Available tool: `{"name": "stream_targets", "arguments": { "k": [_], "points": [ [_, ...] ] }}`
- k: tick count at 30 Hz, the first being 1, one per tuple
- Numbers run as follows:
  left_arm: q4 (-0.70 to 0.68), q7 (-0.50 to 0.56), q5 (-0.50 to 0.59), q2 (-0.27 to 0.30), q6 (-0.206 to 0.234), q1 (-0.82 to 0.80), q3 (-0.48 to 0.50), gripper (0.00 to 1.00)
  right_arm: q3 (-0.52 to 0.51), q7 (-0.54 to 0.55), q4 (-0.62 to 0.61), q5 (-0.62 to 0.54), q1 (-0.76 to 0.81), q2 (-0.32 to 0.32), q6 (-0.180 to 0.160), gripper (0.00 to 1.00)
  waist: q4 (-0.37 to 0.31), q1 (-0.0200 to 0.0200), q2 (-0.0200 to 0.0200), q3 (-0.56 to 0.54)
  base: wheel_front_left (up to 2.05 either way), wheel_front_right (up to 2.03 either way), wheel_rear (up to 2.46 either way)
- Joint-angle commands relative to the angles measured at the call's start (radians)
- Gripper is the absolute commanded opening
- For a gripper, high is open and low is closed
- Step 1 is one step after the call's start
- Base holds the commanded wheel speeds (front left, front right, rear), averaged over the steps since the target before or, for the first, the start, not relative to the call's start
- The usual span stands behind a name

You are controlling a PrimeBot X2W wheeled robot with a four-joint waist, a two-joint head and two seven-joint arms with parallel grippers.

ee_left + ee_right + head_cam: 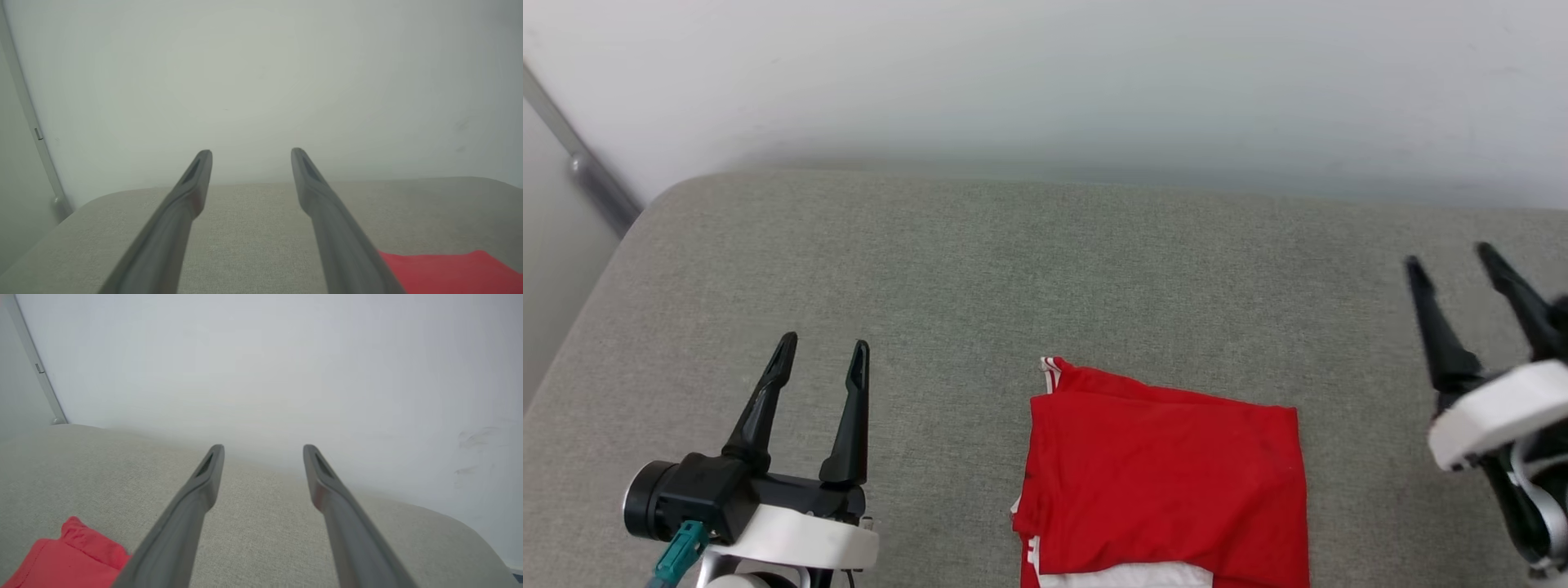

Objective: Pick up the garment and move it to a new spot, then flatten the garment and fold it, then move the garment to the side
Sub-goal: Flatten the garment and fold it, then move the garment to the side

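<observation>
Lying folded into a tidy red rectangle, the garment (1164, 482) rests on the grey fabric-covered bench (980, 269), toward the near side and a little right of middle. A band of white shows along its near edge, and a bit of striped white trim pokes out at its far left corner. The left pincer (823, 349) hovers off to the garment's left, fingers spread apart with nothing between them, clear of the cloth. The right pincer (1450, 257) hangs out to the garment's right, likewise spread wide and empty, apart from it. Both point toward the plain white wall (1045, 82) behind the bench. A metal strip (584, 167) slants down that wall at far left.
</observation>
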Motion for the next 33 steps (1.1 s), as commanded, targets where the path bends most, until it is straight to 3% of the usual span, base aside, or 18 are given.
{"name": "stream_targets", "arguments": {
  "k": [1, 7, 15, 27, 33],
  "points": [
    [0.001, -0.002, -0.008, -0.001, -0.001, 0.000, -0.001, 1.00, -0.030, -0.024, -0.024, 0.002, 0.032, 0.015, 0.000, 1.00, -0.004, 0.0000, 0.0000, 0.001, 0.00, 0.00, 0.00],
    [0.013, -0.002, -0.021, -0.002, -0.001, 0.013, -0.010, 1.00, -0.151, -0.139, -0.156, -0.038, 0.183, 0.088, 0.000, 1.00, -0.022, 0.0000, 0.0000, 0.004, 0.00, 0.00, 0.00],
    [0.015, -0.002, -0.024, -0.010, -0.001, 0.018, -0.020, 1.00, -0.155, -0.225, -0.162, -0.071, 0.266, 0.189, 0.000, 1.00, -0.029, 0.0000, 0.0000, 0.006, 0.00, 0.00, 0.00],
    [0.020, -0.002, -0.017, -0.004, -0.001, 0.020, -0.044, 1.00, -0.147, -0.247, -0.111, -0.080, 0.255, 0.210, 0.000, 1.00, -0.029, 0.0000, 0.0000, 0.004, 0.00, 0.00, 0.00],
    [0.019, -0.002, -0.020, -0.001, -0.001, 0.017, -0.046, 1.00, -0.136, -0.198, -0.117, -0.070, 0.249, 0.195, 0.000, 1.00, -0.027, 0.0000, 0.0000, 0.009, 0.00, 0.00, 0.00]
  ]
}}
